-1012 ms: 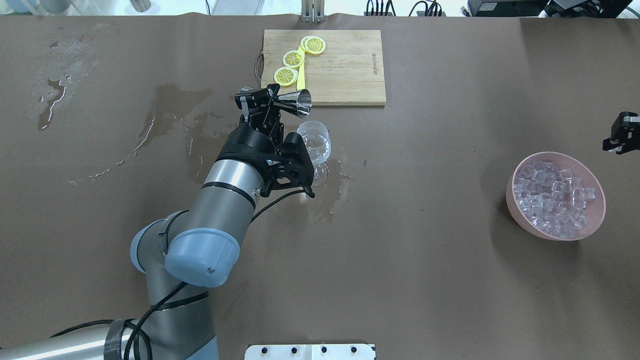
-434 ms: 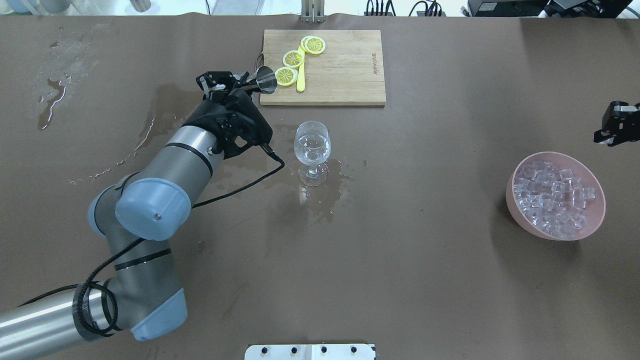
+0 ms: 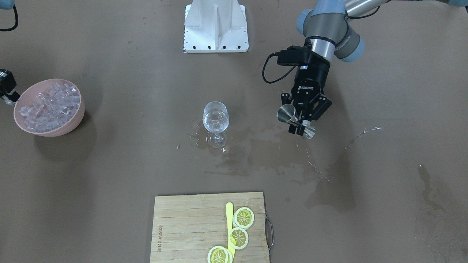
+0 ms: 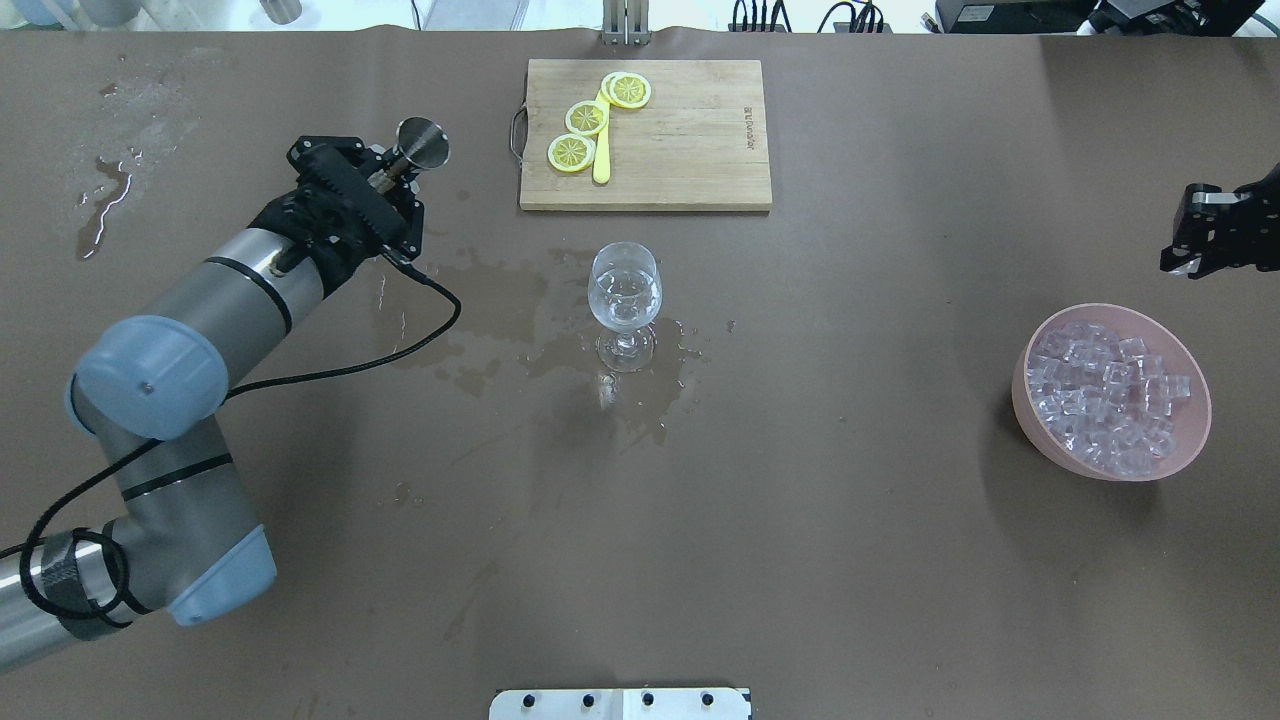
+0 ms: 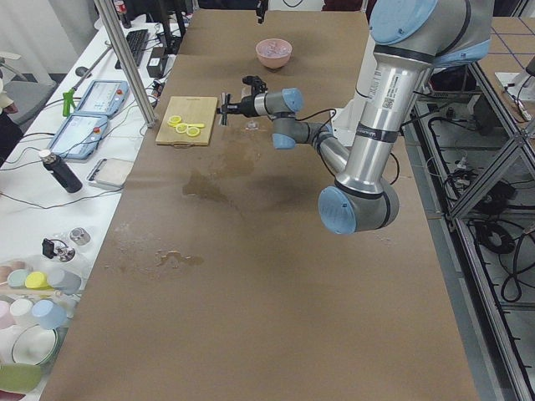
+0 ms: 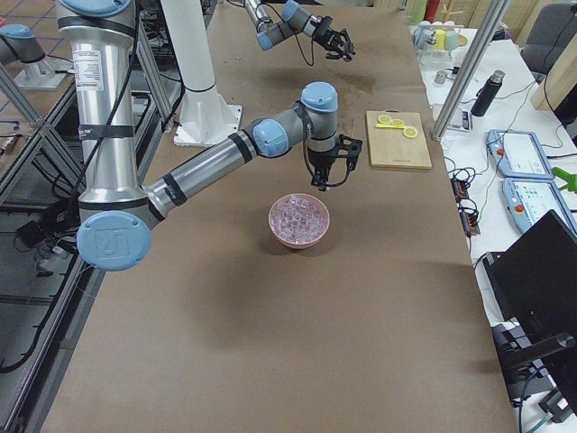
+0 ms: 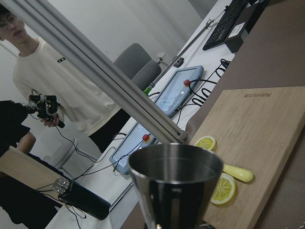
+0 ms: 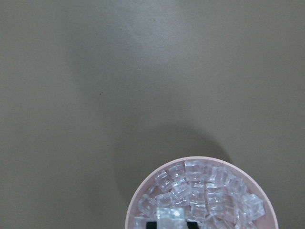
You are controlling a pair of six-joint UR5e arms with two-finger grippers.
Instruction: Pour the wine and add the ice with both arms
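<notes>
The bowl (image 4: pixel 1020 395) is pink, the ice (image 4: pixel 1105 400) clear, the board (image 4: pixel 690 150) pale wood with yellow lemon slices (image 4: pixel 572 152), the table (image 4: pixel 800 560) brown.

From the wine glass (image 4: pixel 625 300) at the middle of the table (image 4: pixel 800 560), everything else can be placed: the wine (image 4: pixel 625 296) sits in its bowl, spilled liquid (image 4: pixel 645 405) lies around its foot, and behind it, on the side away from the robot, is the cutting board (image 4: pixel 690 150), with lemon slices (image 4: pixel 587 117) on its left end. Well to the glass's left and somewhat behind it, the left tool (image 4: pixel 390 170) holds a jigger (image 4: pixel 423 142). Well to its right and a little nearer the robot stands the bowl (image 4: pixel 1020 400) with the ice (image 4: pixel 1110 390) in it, while the right tool (image 4: pixel 1185 255) hangs farther right still, slightly behind the glass.
</notes>
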